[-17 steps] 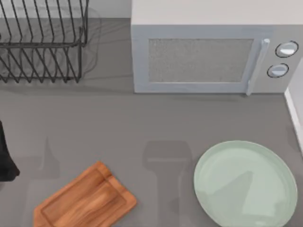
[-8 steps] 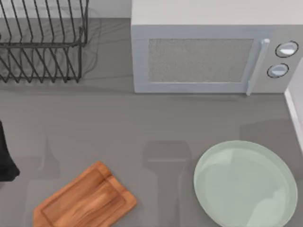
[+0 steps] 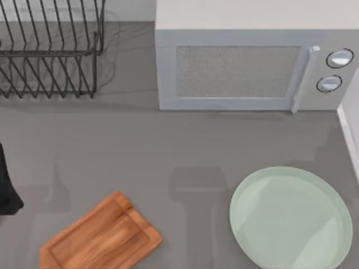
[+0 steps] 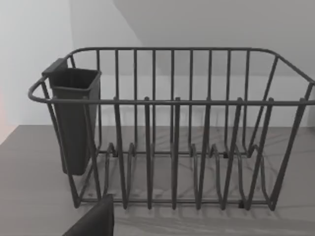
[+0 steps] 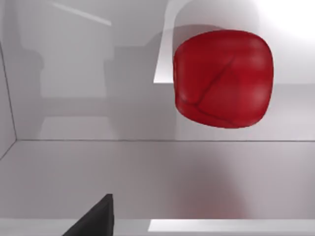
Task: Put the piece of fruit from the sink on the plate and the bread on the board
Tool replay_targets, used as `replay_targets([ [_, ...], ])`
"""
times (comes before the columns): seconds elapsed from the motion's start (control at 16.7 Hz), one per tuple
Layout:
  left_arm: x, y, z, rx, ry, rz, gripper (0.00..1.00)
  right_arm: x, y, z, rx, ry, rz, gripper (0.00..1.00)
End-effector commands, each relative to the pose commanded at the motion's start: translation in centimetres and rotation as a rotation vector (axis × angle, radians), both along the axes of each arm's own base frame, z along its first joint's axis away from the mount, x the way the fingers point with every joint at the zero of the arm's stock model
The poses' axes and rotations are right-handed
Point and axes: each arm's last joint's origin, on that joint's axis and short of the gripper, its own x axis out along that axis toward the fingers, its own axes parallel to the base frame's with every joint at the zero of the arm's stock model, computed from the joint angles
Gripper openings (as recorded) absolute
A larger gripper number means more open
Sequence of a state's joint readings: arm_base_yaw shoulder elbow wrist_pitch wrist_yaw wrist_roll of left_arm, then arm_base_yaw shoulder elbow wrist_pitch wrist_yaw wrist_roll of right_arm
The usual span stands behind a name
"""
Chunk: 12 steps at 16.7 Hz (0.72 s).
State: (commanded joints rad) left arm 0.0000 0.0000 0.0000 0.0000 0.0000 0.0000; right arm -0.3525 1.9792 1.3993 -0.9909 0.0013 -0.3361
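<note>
The piece of fruit (image 5: pixel 222 78), glossy red and rounded, lies on the pale floor of the sink (image 5: pixel 74 172), straight ahead of my right gripper (image 5: pixel 93 220), of which one dark edge shows. The mint-green plate (image 3: pixel 290 217) sits bare at the table's front right. The reddish wooden board (image 3: pixel 101 235) lies tilted at the front left with nothing on it. The bread is out of view. My left arm (image 3: pixel 5 190) is parked at the left edge, and a dark edge of its gripper (image 4: pixel 93 221) faces the dish rack.
A black wire dish rack (image 3: pixel 50 50) with a dark cutlery cup (image 4: pixel 74 118) stands at the back left. A grey microwave (image 3: pixel 247 61) with its door closed fills the back centre and right. The sink's white rim (image 3: pixel 349 131) runs along the right edge.
A shadow that lay across the plate has slid off toward the right edge. The plate, the board and the left arm have not moved.
</note>
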Motion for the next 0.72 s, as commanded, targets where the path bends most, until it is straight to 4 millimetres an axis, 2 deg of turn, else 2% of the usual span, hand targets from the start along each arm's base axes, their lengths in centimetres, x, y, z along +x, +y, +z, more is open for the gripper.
replay_targets([
  [0.24,0.0,0.0,0.0,0.0,0.0,0.0,1.0,0.0,0.2,-0.1,0.0,-0.001,0.004,1.0],
  [0.36,0.0,0.0,0.0,0.0,0.0,0.0,1.0,0.2,0.1,-1.4,0.002,0.007,0.004,1.0],
  [0.48,0.0,0.0,0.0,0.0,0.0,0.0,1.0,0.6,-0.1,-3.9,0.003,0.01,0.003,1.0],
  [0.72,0.0,0.0,0.0,0.0,0.0,0.0,1.0,1.0,-0.3,-10.1,-0.006,-0.016,0.002,1.0],
])
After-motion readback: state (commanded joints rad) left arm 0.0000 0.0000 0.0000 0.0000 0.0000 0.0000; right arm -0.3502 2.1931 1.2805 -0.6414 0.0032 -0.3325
